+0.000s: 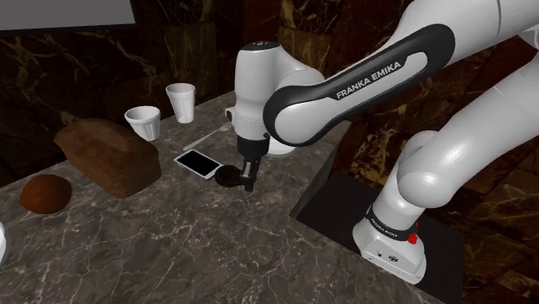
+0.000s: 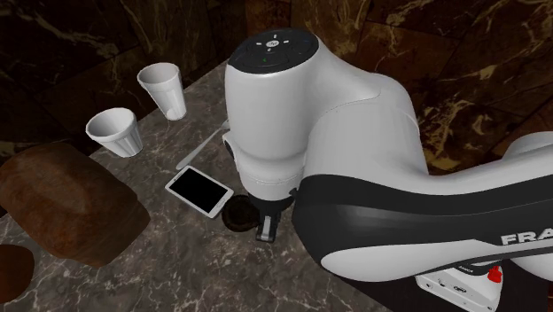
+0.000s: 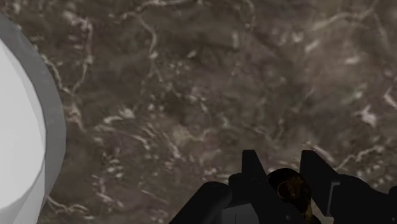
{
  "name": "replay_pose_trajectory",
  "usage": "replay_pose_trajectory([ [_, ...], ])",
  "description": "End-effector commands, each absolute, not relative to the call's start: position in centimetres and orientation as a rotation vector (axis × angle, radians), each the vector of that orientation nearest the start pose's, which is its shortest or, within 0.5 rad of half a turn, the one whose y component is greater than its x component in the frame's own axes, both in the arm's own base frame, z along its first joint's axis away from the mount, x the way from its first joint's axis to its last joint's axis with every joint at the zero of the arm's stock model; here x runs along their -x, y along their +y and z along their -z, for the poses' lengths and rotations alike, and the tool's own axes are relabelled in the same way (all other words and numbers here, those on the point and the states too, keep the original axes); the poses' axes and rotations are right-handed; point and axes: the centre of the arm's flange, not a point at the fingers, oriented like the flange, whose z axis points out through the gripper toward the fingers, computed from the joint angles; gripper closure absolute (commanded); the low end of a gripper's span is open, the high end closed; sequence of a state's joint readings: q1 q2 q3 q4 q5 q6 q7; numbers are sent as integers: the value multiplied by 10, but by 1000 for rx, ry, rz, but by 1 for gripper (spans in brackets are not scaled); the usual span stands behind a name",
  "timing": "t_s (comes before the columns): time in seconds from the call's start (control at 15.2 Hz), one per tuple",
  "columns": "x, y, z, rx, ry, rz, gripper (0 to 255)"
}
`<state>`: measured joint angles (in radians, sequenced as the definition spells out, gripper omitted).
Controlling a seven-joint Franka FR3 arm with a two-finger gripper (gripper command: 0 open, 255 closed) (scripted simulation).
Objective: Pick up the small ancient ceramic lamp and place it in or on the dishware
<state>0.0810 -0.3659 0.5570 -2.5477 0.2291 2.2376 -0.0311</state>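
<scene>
I am working over a brown-veined marble counter (image 1: 216, 250), with dark marble walls (image 1: 86, 60) standing behind it. My claw (image 3: 282, 167) is pinching the small dark lamp (image 3: 289, 188) down at the counter, just beside the one black-screened phone (image 1: 199, 162). I am counting two white cups (image 1: 143, 122) (image 1: 181, 102), one brown loaf (image 1: 108, 155), one round bun (image 1: 45, 193), one fork (image 1: 207, 136) and one white dish (image 3: 25, 127) near my fingers.
</scene>
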Motion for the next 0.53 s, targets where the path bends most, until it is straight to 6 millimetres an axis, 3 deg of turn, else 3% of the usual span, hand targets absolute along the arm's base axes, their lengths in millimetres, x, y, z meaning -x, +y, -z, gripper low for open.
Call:
replay_pose_trajectory([
  [0.0, -339, 251, -377, 3055, -774, 22, 255],
  [0.33, -340, 252, -377, 3055, -774, 22, 255],
  [0.46, -340, 252, -388, 3055, -774, 22, 255],
])
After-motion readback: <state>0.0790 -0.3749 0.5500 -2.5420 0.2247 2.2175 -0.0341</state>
